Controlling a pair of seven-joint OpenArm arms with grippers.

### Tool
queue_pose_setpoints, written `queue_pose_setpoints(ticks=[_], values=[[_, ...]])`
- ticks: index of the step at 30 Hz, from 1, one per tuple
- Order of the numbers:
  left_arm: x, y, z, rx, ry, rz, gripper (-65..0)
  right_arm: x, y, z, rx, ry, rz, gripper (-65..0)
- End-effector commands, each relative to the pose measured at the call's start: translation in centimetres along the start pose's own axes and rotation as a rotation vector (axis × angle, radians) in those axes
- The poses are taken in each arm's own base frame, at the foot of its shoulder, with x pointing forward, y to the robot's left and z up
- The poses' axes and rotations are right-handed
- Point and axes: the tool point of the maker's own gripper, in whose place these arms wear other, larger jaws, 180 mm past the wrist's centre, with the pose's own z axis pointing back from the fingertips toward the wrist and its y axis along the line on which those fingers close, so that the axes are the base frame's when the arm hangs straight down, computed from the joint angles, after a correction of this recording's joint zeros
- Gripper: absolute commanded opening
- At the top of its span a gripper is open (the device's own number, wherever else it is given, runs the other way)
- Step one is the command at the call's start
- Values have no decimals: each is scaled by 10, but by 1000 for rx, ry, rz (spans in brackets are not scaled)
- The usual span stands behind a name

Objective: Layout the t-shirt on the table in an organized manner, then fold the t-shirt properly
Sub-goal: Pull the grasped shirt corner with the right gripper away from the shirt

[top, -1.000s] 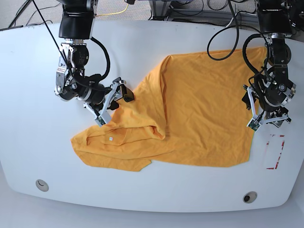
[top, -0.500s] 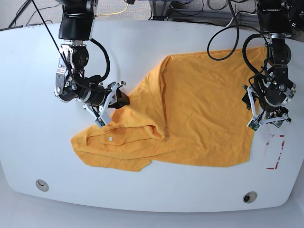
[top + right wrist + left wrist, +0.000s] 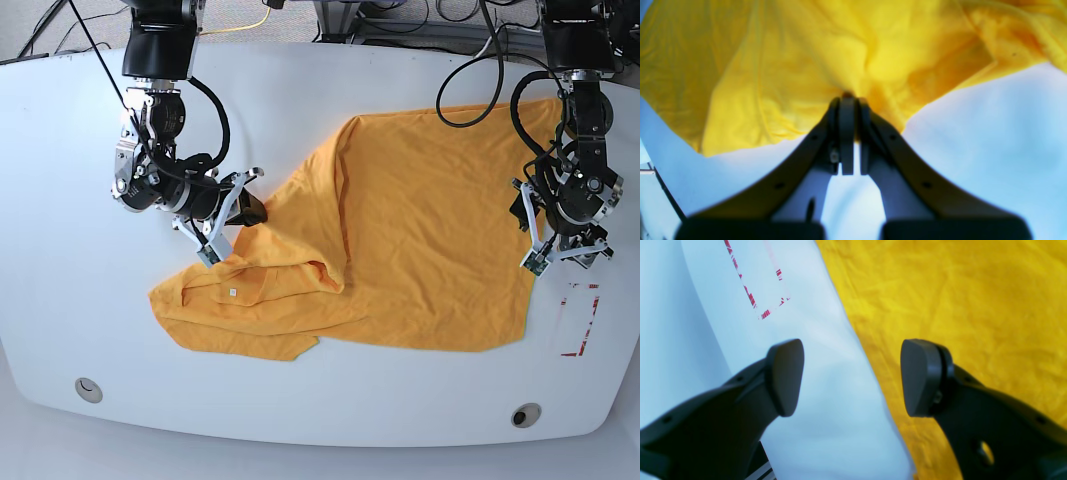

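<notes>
In the left wrist view, the left gripper (image 3: 851, 376) hangs with its jaws wide apart and nothing between them, straddling the shirt (image 3: 957, 300) edge: one finger over the bare table (image 3: 826, 413), the other over the cloth; a red tape outline (image 3: 753, 296) lies on the table just off the shirt's edge. In the right wrist view, the right gripper (image 3: 848, 110) has its jaws pressed together, pinching a bunched fold of the one shirt (image 3: 790, 50), with white table (image 3: 990, 133) beneath. In the base view, the shirt (image 3: 420, 230) lies mostly flat across the table (image 3: 60, 200), one end folded over near the right gripper (image 3: 248, 208); the left gripper (image 3: 560, 255) sits at the shirt's opposite edge. Two grommets (image 3: 88, 390) flank the shirt's near side; black cables (image 3: 480, 80) loop above it.
</notes>
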Motion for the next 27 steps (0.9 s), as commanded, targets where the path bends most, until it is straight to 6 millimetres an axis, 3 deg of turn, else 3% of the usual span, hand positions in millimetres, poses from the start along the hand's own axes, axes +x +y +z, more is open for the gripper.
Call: queue_pose_setpoints(ticks=[1,12,20,27], values=[[9,13,5,35,-28,-4,-222,25,0,18,-26,-77,62,-637],[9,13,5,35,-28,-4,-222,13,-11,78,-198,-55,118,-650],[9,13,5,35,-28,-4,-222,-34,-18,107,-282,58,54,-650],[9,13,5,33,-29,-3,-222,-75,6,112,-178,68,-54,-650]])
